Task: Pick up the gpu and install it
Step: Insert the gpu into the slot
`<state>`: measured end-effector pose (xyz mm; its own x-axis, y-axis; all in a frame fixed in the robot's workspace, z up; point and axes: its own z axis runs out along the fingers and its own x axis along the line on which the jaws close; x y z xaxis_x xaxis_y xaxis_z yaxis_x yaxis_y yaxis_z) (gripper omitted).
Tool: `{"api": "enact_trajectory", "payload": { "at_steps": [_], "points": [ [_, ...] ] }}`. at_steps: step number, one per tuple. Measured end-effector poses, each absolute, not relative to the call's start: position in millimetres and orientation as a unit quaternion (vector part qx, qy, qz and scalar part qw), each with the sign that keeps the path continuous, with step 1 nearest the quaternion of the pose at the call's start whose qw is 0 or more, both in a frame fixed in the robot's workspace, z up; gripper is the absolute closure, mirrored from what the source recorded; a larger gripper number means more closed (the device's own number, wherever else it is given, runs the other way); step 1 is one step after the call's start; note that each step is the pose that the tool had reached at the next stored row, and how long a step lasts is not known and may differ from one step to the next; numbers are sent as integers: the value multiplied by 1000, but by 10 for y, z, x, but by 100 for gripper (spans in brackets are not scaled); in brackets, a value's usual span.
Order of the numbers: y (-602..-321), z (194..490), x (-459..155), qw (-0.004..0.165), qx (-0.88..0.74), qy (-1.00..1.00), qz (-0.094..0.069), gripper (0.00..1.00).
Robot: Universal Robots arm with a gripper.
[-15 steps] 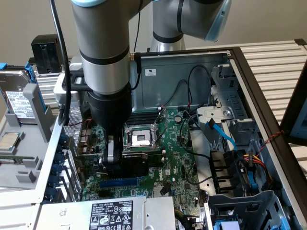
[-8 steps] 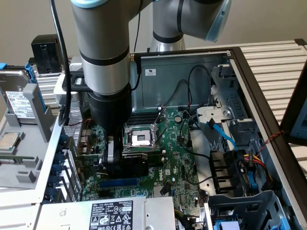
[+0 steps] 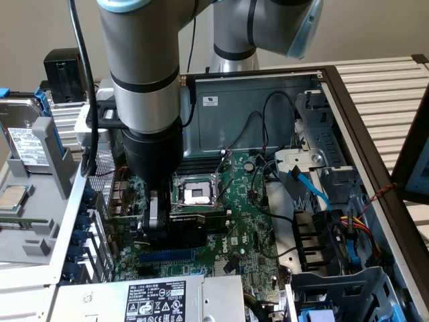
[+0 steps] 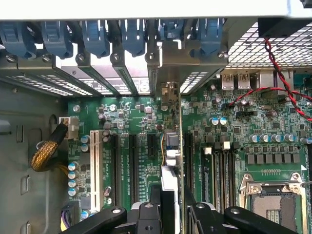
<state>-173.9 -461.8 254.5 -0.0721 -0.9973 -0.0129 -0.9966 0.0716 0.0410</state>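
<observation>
My gripper [image 3: 155,225] hangs low inside the open computer case, over the green motherboard [image 3: 249,221], and is shut on the gpu [image 3: 191,228]. The gpu's black block faces away from the CPU socket [image 3: 196,193]. In the wrist view the gpu [image 4: 170,146] stands on edge between the fingers of the gripper [image 4: 168,207]. It is in line with the black expansion slots [image 4: 134,161]. Its silver end bracket [image 4: 165,63] reaches the case's rear slot openings. I cannot tell whether the card's edge sits in a slot.
Blue slot latches [image 4: 97,36] line the rear wall. A red and black twisted wire [image 4: 273,63] crosses near the rear ports. Blue and black cables [image 3: 308,188] lie beside the drive cage. The power supply [image 3: 154,298] is in front, and a hard drive [image 3: 23,144] is outside the case.
</observation>
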Motion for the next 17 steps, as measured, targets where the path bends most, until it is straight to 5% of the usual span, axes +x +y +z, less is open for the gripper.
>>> {"api": "enact_trajectory", "payload": {
  "at_steps": [17],
  "points": [
    [-4623,2511,-1754,9,681,-732,-19,72]
  ]
}}
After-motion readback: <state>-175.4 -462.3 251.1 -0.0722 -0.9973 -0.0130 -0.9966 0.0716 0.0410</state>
